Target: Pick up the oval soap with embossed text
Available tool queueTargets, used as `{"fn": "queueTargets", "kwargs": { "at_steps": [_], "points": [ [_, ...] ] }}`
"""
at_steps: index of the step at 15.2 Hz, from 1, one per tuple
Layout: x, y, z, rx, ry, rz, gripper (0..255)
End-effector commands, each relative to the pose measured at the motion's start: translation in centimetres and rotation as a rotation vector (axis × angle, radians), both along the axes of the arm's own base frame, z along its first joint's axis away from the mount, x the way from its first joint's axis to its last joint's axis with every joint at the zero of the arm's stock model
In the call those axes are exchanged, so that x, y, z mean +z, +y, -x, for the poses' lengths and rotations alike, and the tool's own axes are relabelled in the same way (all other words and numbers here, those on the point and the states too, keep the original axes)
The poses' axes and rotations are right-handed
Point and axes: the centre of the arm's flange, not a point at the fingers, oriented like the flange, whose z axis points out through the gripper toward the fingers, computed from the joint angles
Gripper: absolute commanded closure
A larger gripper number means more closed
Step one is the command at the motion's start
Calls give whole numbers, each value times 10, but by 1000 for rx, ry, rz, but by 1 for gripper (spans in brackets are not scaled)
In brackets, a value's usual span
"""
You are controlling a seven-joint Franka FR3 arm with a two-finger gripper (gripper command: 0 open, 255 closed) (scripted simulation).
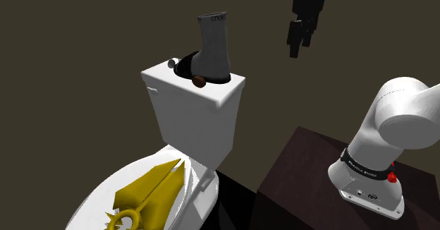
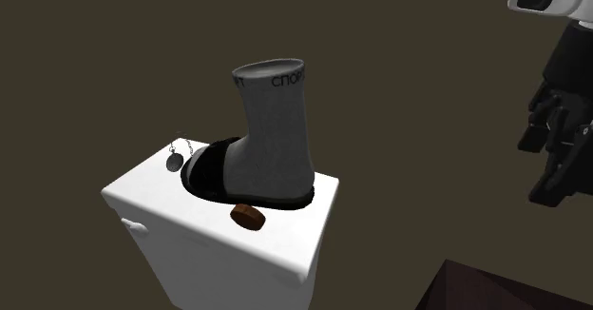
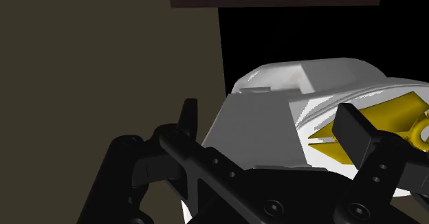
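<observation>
The black gripper (image 1: 299, 46) hangs in the air with its two fingers apart and nothing between them; in the wrist view its fingers (image 3: 189, 119) stand wide of each other, with the white toilet tank (image 3: 258, 119) showing past them. In the shoulder view the gripper is high up and off to the right of the tank (image 1: 190, 112), well apart from everything on it, and in the second exterior view it sits at the right edge (image 2: 556, 165)

The oval soap (image 1: 199, 81) is brown and lies on the tank's lid at the front edge, just beside the black slipper (image 1: 187, 66). In the second exterior view the soap (image 2: 249, 217) rests right against the slipper's sole; embossed text on it cannot be made out. A grey sock (image 2: 276, 137) with dark lettering at the cuff stands upright in the slipper (image 2: 214, 170). A small grey disc on a chain (image 2: 174, 162) lies at the slipper's far end

Below the tank, a yellow spiked ornament (image 1: 151, 190) lies on the closed toilet lid (image 1: 106, 193). The arm's white base (image 1: 367, 179) stands on a dark brown stand (image 1: 303, 172)
</observation>
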Motion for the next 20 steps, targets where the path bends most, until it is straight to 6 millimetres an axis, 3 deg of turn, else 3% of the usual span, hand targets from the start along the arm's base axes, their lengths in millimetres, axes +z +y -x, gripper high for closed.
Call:
{"fn": "queueTargets", "kwargs": {
  "at_steps": [1, 20],
  "points": [
    [0, 0, 0, 0, 0, 0, 0],
    [-80, 49, -232, 86, 5, -2, 0]
  ]
}}
